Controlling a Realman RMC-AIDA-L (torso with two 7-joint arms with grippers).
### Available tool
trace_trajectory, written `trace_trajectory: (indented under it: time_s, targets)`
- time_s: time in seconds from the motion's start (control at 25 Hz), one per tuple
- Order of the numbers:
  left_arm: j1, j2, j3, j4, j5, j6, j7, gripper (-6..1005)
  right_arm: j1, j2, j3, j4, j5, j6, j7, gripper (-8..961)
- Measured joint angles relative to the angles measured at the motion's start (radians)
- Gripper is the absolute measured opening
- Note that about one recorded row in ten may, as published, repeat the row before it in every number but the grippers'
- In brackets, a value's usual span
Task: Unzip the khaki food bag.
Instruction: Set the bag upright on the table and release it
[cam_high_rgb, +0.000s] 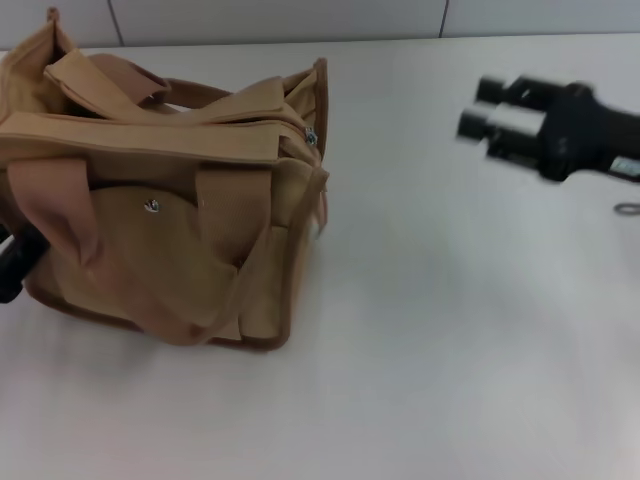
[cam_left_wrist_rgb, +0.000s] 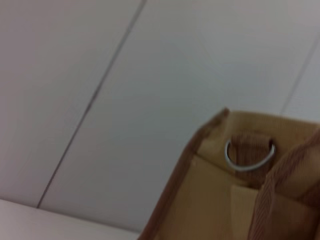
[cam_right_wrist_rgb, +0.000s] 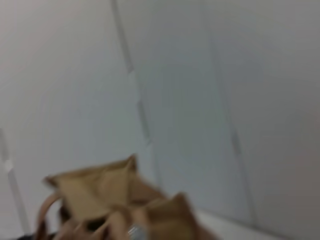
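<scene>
The khaki food bag (cam_high_rgb: 160, 200) stands on the white table (cam_high_rgb: 450, 350) at the left of the head view, its two webbing handles flopped over the top and front. Its silver zipper pull (cam_high_rgb: 311, 136) is at the bag's right end, and a snap (cam_high_rgb: 151, 206) shows on the front pocket. My right gripper (cam_high_rgb: 482, 108) hovers above the table well to the right of the bag, empty, its two fingertips slightly apart. My left gripper (cam_high_rgb: 10, 265) shows only as a black piece against the bag's left side. The left wrist view shows the bag's end (cam_left_wrist_rgb: 215, 200) with a metal ring (cam_left_wrist_rgb: 250, 152). The right wrist view shows the bag (cam_right_wrist_rgb: 110, 200) blurred.
A grey panelled wall (cam_high_rgb: 300, 20) runs along the table's far edge. A small ring-shaped thing (cam_high_rgb: 627, 209) shows at the right edge of the head view below the right arm.
</scene>
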Motion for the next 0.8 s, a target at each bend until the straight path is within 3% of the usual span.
trace_trajectory:
  time_s: [0.2,0.4,0.52,0.6,0.72,0.8]
  targets:
    - [-0.018,0.033,0.025,0.073,0.151,-0.028,0.008,510,0.001,0.006,-0.091,-0.033,0.0,-0.001,0.004,566]
    - [-0.048,0.084,0.026,0.127,0.312,0.144,-0.026,736,0.001,0.004,-0.103,-0.034,0.0,-0.008,0.004,566]
    - [-0.071,0.112,0.027,0.149,0.379,0.278,-0.052,742,0.0,0.002,-0.104,-0.035,-0.006,-0.017,0.005,566]
    - [-0.087,0.118,0.027,0.162,0.419,0.339,-0.073,746,0.0,0.001,-0.104,-0.037,-0.017,-0.03,0.005,566]
    - [-0.117,0.113,0.027,0.173,0.472,0.394,-0.1,752,0.001,-0.001,-0.104,-0.041,-0.024,-0.048,0.006,570]
    - [-0.142,0.098,0.027,0.174,0.502,0.4,-0.114,754,0.002,-0.001,-0.105,-0.047,-0.026,-0.057,0.008,572]
